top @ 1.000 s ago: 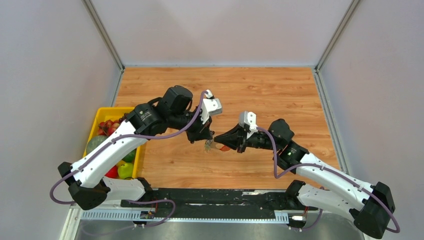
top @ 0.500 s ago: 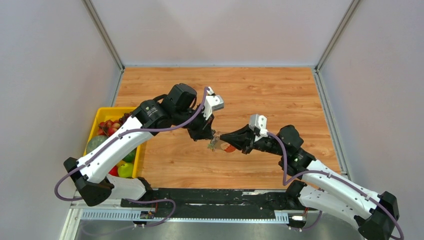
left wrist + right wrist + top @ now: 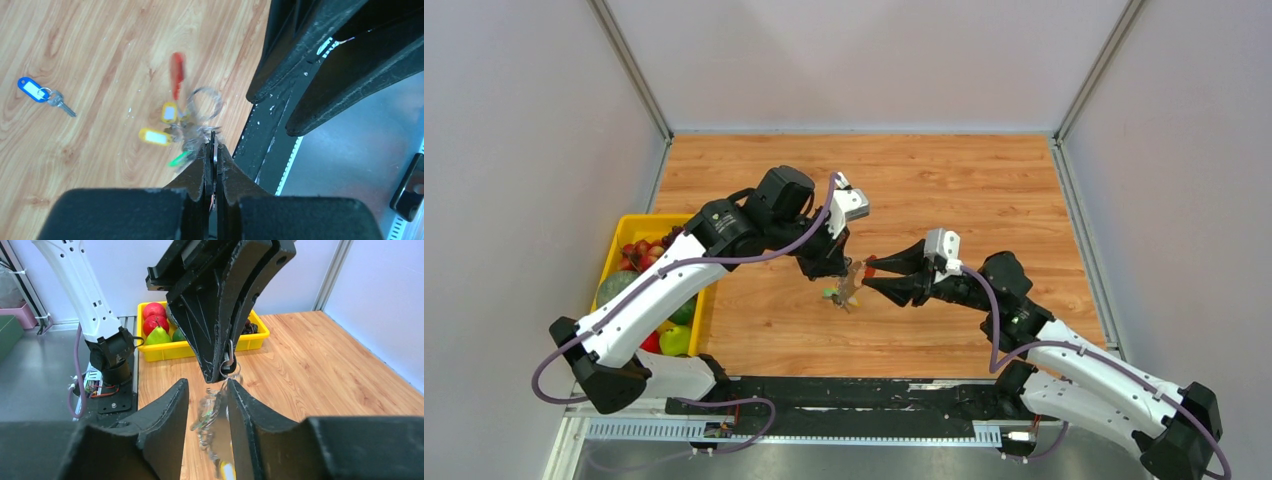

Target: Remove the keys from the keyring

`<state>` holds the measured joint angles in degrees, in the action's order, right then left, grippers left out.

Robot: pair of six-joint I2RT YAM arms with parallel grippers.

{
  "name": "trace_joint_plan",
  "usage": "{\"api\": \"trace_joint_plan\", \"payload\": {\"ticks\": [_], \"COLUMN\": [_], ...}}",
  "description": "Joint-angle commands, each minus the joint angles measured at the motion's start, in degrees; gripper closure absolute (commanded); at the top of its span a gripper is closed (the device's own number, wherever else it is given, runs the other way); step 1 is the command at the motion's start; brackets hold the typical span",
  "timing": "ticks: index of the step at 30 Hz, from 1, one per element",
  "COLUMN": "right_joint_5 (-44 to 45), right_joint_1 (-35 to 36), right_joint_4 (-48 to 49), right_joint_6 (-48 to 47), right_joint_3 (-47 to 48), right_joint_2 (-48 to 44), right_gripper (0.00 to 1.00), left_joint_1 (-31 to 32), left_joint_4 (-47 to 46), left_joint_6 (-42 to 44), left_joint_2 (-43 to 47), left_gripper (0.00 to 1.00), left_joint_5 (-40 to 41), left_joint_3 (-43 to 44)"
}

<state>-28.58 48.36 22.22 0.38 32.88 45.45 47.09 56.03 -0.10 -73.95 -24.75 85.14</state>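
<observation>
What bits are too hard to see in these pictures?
Left wrist view: key bunch is motion-blurred, so the keys can't be counted.
Top view: the bunch is tiny and partly under the left gripper.
Right wrist view: the bunch is blurred again between the open right gripper fingers, tags unreadable.

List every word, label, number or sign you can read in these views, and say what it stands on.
No text can be read in any view.
The blue key tag, lying apart: white insert, no writing visible.
The two yellow tags in the key bunch: white inserts, too blurred to read.
</observation>
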Motion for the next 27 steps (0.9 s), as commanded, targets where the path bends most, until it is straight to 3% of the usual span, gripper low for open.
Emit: {"api": "trace_joint_plan", "payload": {"ticks": [1, 27], "right_joint_5": [-0.1, -5.54], "right_joint_1": [0.39, 0.47], "right_joint_4": [2.76, 3.68], "right_joint_6": [-0.12, 2.58], "right_joint_3": [0.94, 4.13], "right_joint_2": [0.53, 6.49], "right_gripper": [0.6, 0.64], "left_joint_1": [-0.25, 1.42], "left_joint_4": [-1.58, -2.48], "left_joint_6": [3.61, 5.06], "left_joint_2": [3.15, 2.78], "left_gripper": [1.0, 1.0], "left_joint_5": [0.11, -5.42], "left_joint_3": [2.55, 1.95]}}
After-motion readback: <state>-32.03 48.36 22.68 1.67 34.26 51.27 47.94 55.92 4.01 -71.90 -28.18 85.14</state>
